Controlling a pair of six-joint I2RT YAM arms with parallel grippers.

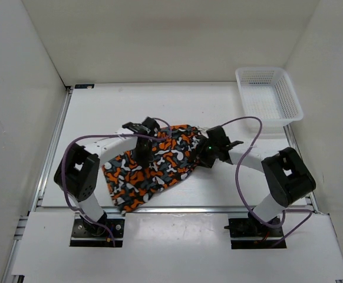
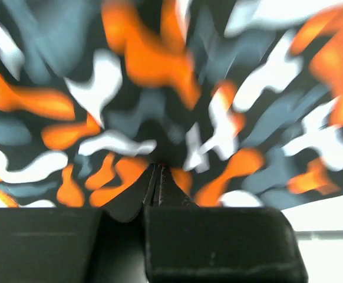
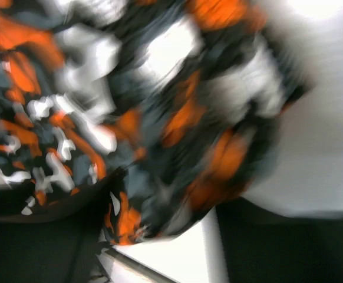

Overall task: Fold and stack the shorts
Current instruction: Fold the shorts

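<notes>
- The shorts (image 1: 160,168) lie crumpled on the table (image 1: 101,112), roughly in the middle between the two arms. They run slantwise from a near-left corner up to a far-right corner.
- Their print is a busy mix of orange, black, grey and white blotches. The cloth is rumpled rather than flat, and its outline is uneven.
- The left pincer (image 1: 142,158) comes down onto the upper-left part of the shorts. In the left wrist view its two fingers (image 2: 133,197) are pressed together, with the tips buried in a crease of the printed cloth. It is pinched tight on the shorts, and the print fills almost the whole of that view.
- The right pincer (image 1: 202,157) sits at the far-right edge of the shorts, touching or just over the cloth there.
- The right wrist view is badly smeared. A bunch of the printed fabric hangs in front of the camera, with dark finger shapes low on either side and a strip of white table below. I cannot tell from it whether the right pincer is gripping the cloth or standing loose around it.
- A white mesh basket (image 1: 260,72) stands in the far-right corner of the table, well apart from the shorts.
- Purple cables (image 1: 242,171) loop along both arms.
</notes>
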